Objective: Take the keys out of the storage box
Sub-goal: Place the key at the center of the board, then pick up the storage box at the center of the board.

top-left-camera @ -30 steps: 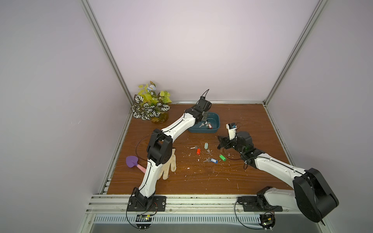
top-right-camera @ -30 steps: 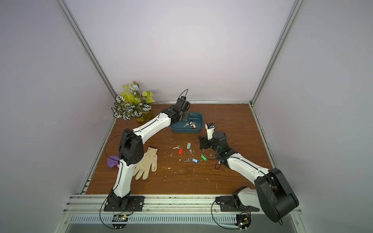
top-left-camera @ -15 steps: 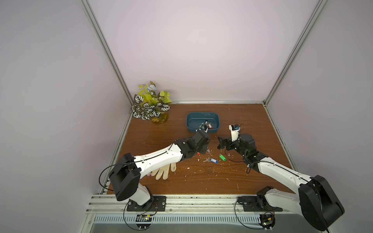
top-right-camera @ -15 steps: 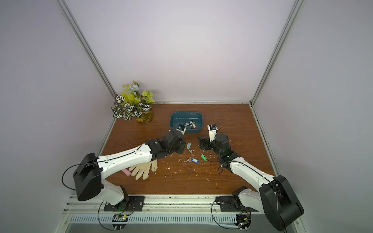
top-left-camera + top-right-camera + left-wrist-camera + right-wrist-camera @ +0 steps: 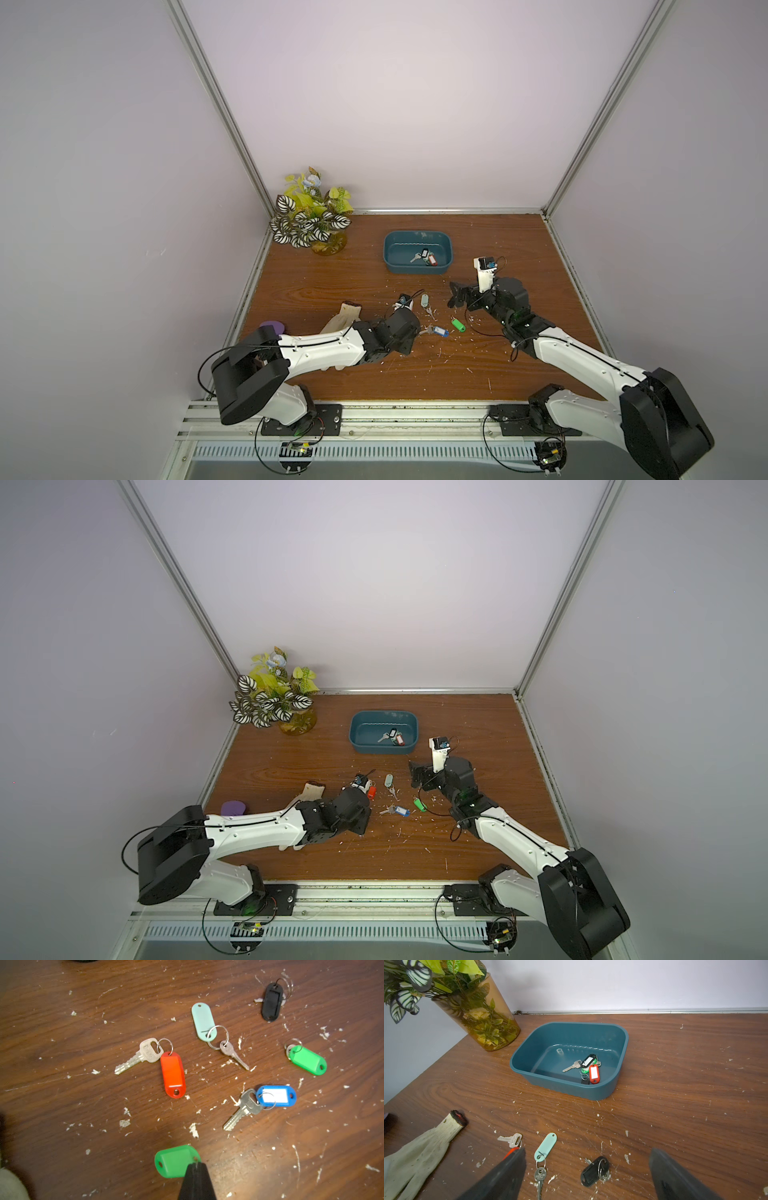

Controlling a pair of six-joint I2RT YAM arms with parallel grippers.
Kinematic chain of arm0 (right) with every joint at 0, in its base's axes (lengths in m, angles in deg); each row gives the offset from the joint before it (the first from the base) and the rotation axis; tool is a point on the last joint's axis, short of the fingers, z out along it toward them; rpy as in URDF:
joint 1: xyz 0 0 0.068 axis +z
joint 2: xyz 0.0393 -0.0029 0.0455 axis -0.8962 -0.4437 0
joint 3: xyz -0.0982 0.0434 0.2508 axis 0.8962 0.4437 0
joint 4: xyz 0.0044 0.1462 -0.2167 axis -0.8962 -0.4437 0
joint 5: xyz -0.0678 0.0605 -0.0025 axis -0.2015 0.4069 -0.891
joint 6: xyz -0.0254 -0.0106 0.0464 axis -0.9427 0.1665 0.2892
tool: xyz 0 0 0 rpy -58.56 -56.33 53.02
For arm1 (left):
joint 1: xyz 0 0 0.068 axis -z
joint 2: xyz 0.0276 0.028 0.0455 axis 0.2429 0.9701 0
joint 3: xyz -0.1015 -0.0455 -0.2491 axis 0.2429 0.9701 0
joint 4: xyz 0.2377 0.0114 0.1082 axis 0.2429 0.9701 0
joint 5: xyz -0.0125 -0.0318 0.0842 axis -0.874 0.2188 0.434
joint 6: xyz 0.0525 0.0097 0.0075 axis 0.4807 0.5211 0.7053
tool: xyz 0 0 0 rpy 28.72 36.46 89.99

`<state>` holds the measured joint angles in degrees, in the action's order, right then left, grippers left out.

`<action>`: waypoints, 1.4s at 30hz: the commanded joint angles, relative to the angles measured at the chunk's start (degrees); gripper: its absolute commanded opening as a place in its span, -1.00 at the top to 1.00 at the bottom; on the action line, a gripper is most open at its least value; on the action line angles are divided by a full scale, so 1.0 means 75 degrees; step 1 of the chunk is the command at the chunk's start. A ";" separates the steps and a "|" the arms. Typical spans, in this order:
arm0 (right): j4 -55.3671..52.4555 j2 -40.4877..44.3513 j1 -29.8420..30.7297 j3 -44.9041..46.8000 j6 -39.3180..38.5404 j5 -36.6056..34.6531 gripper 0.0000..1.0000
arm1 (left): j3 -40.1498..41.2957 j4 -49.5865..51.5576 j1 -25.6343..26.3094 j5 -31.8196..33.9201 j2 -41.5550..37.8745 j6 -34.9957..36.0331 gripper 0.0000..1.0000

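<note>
In both top views the box (image 5: 417,269) sits mid-frame on the bench (image 5: 332,282), a few keys (image 5: 431,260) in its right end. 5 loose keys (image 5: 172,1074) lie below it in frame. The left fingers (image 5: 196,1180) are pressed together, pinching a green tag (image 5: 175,1161) by its ring. The right fingers (image 5: 500,1178) are spread wide, empty; a black-tagged key (image 5: 593,1172) lies between them.

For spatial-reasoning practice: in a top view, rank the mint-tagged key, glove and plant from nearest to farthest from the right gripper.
1. Mint-tagged key, just beside the right gripper.
2. Glove, partly under the left arm.
3. Plant, far back corner.
</note>
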<state>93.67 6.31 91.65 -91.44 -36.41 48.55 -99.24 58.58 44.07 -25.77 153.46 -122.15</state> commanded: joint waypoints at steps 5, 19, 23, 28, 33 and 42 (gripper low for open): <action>0.0173 0.0073 -0.0026 -0.0042 0.0073 -0.0228 -0.98 | -0.0479 0.0332 0.0054 0.0378 0.0519 -0.0364 0.76; 0.0342 -0.0180 -0.0017 -0.0150 -0.0552 0.0821 -0.98 | -0.0939 0.0772 -0.0703 0.1682 -0.0916 0.0295 -0.60; 0.0356 -0.0443 0.0040 -0.0406 -0.0978 0.1592 -0.98 | -0.0226 -0.0856 -0.1574 0.1507 -0.1988 0.0745 -1.00; -0.0214 -0.1501 0.0305 -0.1458 -0.1684 0.1987 -0.98 | 0.0435 -0.2730 -0.2910 0.0010 -0.2218 0.0837 -1.00; -0.1637 -0.3578 0.0343 -0.3706 -0.2412 0.2472 -0.99 | 0.0228 -0.3115 -0.3581 -0.0910 -0.1474 0.0962 -1.00; -0.4918 -0.6889 0.0341 -0.7552 -0.5215 0.2401 -0.98 | 0.0141 -0.2489 -0.4120 -0.0506 -0.1029 0.1450 -1.00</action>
<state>68.44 -42.72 94.16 -143.50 -65.42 65.88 -97.04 39.13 14.24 -30.34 145.81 -113.78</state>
